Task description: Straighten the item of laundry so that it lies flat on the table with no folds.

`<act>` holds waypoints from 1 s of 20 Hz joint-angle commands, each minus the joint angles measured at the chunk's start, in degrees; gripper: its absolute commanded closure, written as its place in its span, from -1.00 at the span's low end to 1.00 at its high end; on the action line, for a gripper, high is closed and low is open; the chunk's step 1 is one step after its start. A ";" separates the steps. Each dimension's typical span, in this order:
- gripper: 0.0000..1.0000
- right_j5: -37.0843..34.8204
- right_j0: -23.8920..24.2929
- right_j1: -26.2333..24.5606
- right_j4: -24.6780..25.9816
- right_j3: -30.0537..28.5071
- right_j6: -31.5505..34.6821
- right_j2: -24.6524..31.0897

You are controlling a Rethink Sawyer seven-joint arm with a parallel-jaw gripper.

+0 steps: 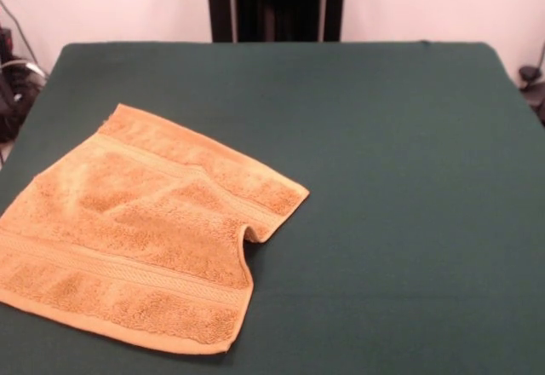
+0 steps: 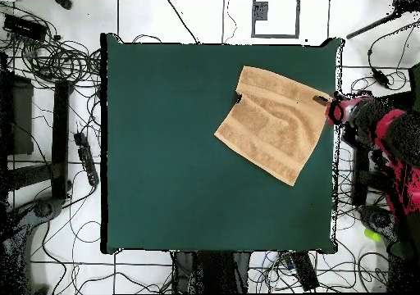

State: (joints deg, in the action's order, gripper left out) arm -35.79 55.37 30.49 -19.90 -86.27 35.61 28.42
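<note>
green table (image 1: 383,179), rumpled orange towel (image 1: 136,239)

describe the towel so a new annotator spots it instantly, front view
Start from the dark green table that fills the front view, then look to its near left part. There lies the orange-tan terry towel, roughly square, with woven border bands. It is the only thing on the cloth, and its right edge is tucked in, leaving a notch.

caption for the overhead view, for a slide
Orange towel lying near one edge of the green table, gripper at its edge.
</note>
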 commanded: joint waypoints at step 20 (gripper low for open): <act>-1.00 -1.97 -0.57 -7.25 2.74 3.87 18.58 1.34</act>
State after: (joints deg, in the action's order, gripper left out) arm -45.13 57.62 20.07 -14.01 -71.54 35.61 27.70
